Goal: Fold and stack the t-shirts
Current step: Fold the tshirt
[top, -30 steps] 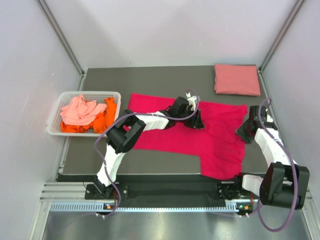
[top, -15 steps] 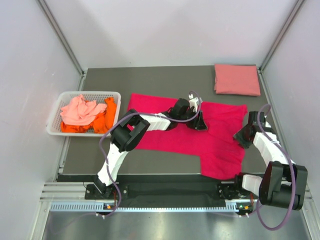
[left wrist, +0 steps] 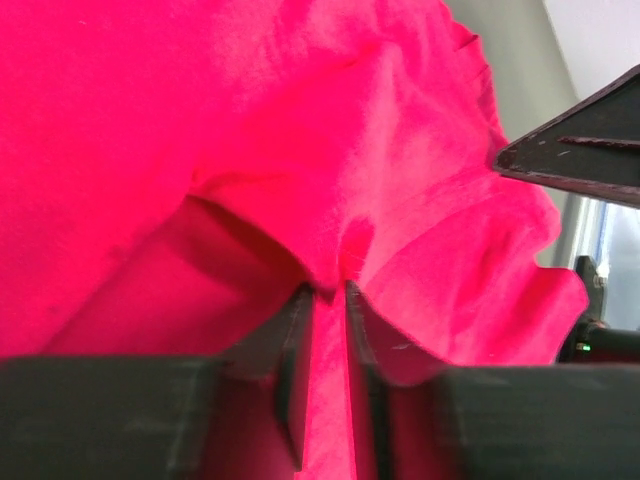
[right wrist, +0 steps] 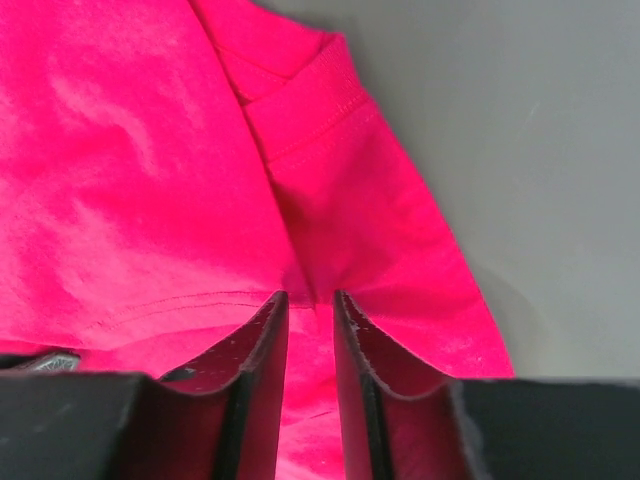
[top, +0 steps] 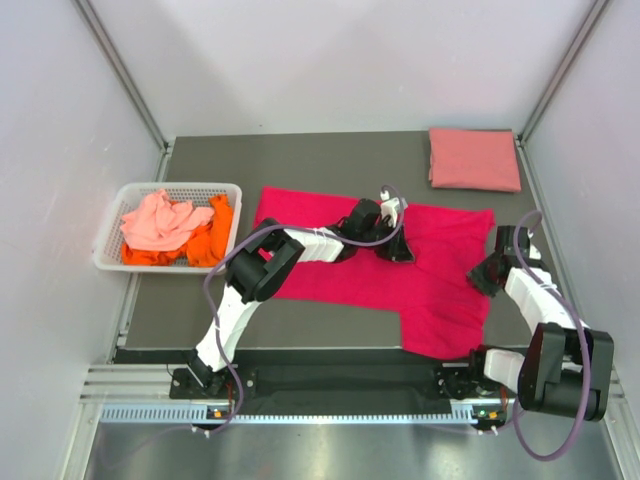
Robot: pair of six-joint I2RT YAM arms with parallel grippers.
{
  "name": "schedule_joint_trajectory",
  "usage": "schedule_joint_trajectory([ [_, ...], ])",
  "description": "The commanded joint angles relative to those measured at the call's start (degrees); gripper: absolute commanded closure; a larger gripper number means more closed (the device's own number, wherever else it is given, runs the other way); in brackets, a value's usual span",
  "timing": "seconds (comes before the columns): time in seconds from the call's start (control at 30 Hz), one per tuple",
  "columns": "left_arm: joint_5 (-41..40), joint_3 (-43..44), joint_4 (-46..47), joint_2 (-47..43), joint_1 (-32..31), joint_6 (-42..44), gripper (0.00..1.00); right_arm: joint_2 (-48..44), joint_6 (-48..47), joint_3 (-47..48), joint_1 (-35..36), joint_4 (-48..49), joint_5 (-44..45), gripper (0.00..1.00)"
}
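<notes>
A bright magenta-red t-shirt (top: 420, 280) lies spread across the middle of the table. My left gripper (top: 398, 250) sits on its upper middle part, its jaws shut on a raised fold of the cloth (left wrist: 330, 255). My right gripper (top: 482, 275) is at the shirt's right edge by the sleeve (right wrist: 340, 170), its jaws closing on a pinch of the fabric there. A salmon pink t-shirt (top: 474, 159) lies folded at the back right corner. A pale coral t-shirt (top: 160, 222) and an orange t-shirt (top: 212, 240) are bunched together in the basket.
The white slotted basket (top: 180, 187) stands at the table's left edge. Bare grey table (top: 340, 160) runs behind the magenta shirt, and another bare strip (right wrist: 540, 150) lies to its right. Side walls stand close on both sides.
Both pairs of jaws have narrowed onto the magenta cloth. The left gripper shifted slightly right, and the right gripper moved a little toward the near edge.
</notes>
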Motion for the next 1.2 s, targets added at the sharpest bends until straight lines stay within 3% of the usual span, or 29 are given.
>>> schedule_joint_trajectory([
  [0.0, 2.7, 2.2, 2.4, -0.7, -0.5, -0.5, 0.82, -1.7, 0.8, -0.5, -0.7, 2.2, -0.5, 0.77],
  [0.03, 2.7, 2.5, 2.0, -1.2, -0.5, -0.7, 0.92, -1.8, 0.7, -0.6, -0.7, 2.3, -0.5, 0.80],
  [0.1, 2.6, 2.8, 0.6, -1.8, -0.4, -1.5, 0.99, -2.2, 0.7, -0.9, -0.7, 3.0, -0.9, 0.89],
  [0.27, 4.0, 5.4, -3.9, -2.6, -0.5, -3.6, 1.00, -3.0, 0.4, -1.5, -1.1, 3.5, -1.3, 1.00],
  [0.63, 2.3, 11.8, -19.3, -2.7, -0.2, -3.8, 1.00, -7.2, -2.0, 0.8, -3.2, -0.5, -0.3, 1.00],
  [1.17, 4.8, 14.9, -31.0, -2.7, 1.9, -2.9, 1.00, -14.6, -2.1, 0.4, -4.3, -4.6, -2.6, 1.00],
])
